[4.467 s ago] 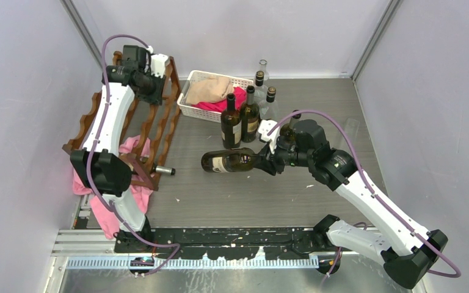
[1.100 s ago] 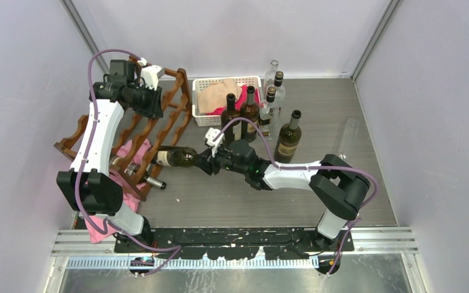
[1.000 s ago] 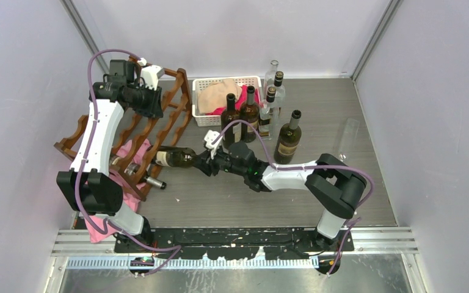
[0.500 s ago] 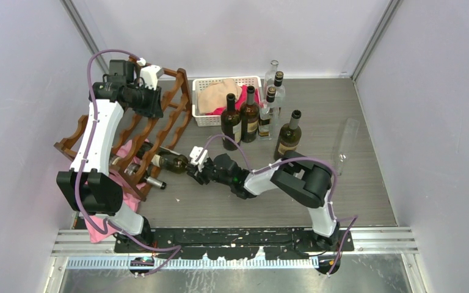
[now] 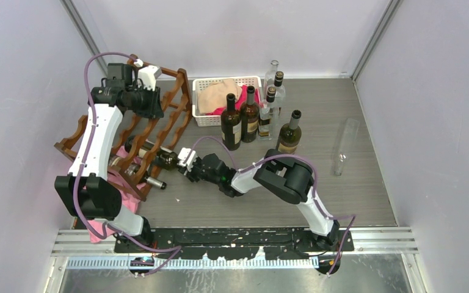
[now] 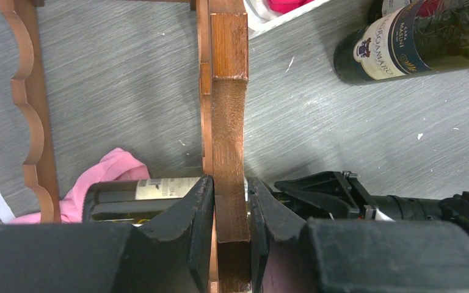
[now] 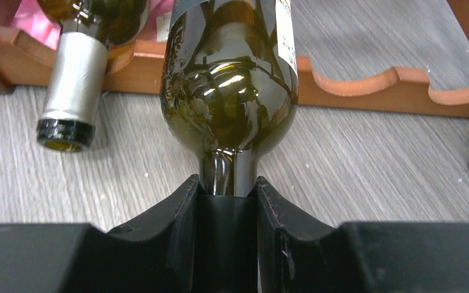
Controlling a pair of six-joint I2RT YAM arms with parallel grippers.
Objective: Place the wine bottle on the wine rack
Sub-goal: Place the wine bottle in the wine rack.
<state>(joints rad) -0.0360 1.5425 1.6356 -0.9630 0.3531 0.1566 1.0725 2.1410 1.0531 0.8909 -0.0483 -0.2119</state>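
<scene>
1. Top view: the rack [image 5: 174, 113] stands at 10 o'clock on the table [image 5: 366, 201]. A pink cloth [image 6: 107, 177] lies under it.
2. The left gripper [image 5: 154, 108] is at the rack's far end, about 11 o'clock. In the wrist view both fingers [image 6: 198, 207] press flat on a scalloped rail of the rack [image 6: 228, 91]. It is closed and gripping the rack.
3. The bottle [image 5: 165, 156] lies on its side at the rack's low front, at 9 o'clock from table centre. Its base is inside the frame toward 10 o'clock and its neck points out toward 4 o'clock.
4. The right gripper [image 5: 182, 165] is closed on the bottle's neck. In the wrist view the pads [image 7: 180, 210] sit tight on either side, just behind the shoulder.
5. The bottle's body [image 7: 229, 91] crosses the rack's lowest scalloped rail. Whether it sits in a scallop cannot be told.
6. A second bottle [image 7: 73, 79] with a silver capsule lies just beside it at 10 o'clock in the right wrist view, its mouth out over the table.
7. The basket [image 5: 196, 115] is at 12 o'clock with cloths in it. Upright bottles [image 5: 249, 119] cluster at its 4 o'clock.
8. A clear tube [image 5: 345, 143] lies at 3 o'clock, well apart.
</scene>
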